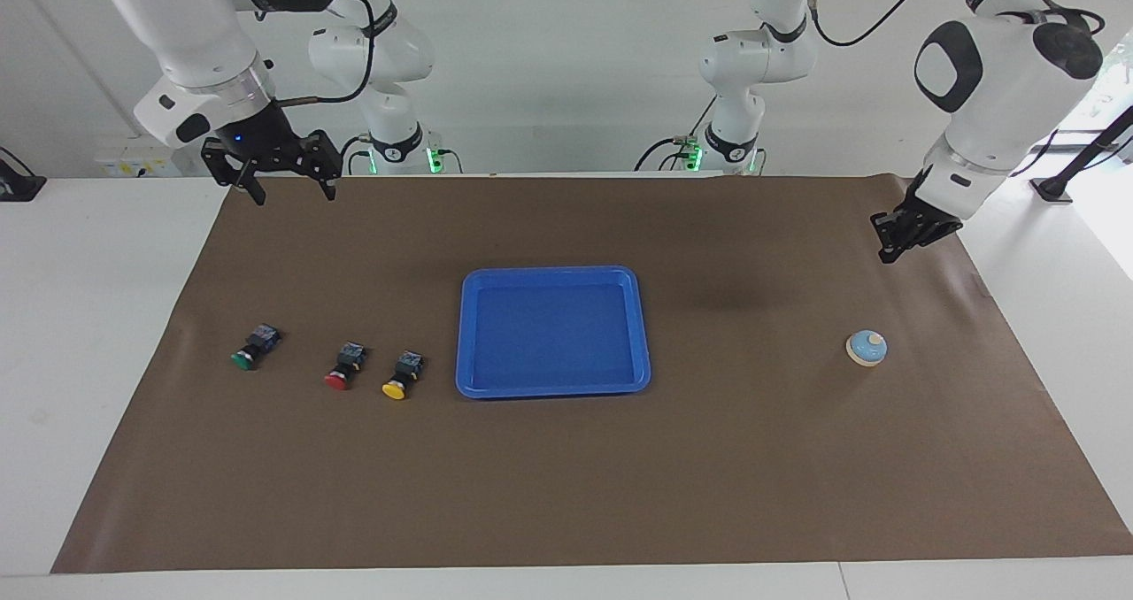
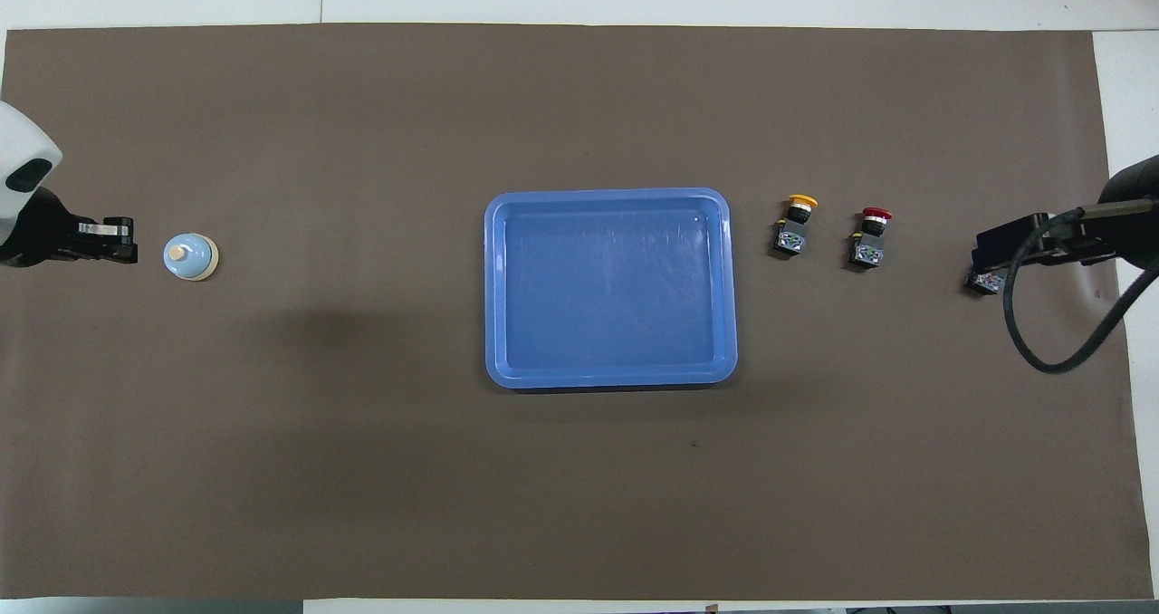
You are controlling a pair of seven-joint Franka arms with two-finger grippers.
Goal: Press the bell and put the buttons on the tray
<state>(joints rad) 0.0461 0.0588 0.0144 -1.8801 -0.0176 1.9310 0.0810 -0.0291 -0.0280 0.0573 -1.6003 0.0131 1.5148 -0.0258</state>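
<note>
The light-blue bell (image 1: 867, 348) stands on the brown mat toward the left arm's end; it also shows in the overhead view (image 2: 190, 257). My left gripper (image 1: 888, 250) hangs in the air beside the bell, clear of it, and shows beside it in the overhead view (image 2: 118, 244). The blue tray (image 1: 553, 273) lies empty mid-table, its rim also plain from overhead (image 2: 493, 288). The green button (image 1: 252, 349), red button (image 1: 343, 368) and yellow button (image 1: 403, 377) lie in a row toward the right arm's end. My right gripper (image 1: 283, 195) is open and empty, high over the mat.
The brown mat (image 1: 566, 494) covers most of the white table. In the overhead view the right gripper (image 2: 1000, 252) covers the green button's cap, leaving only its body (image 2: 985, 281) showing. The red button (image 2: 871, 236) and yellow button (image 2: 795, 226) lie beside the tray.
</note>
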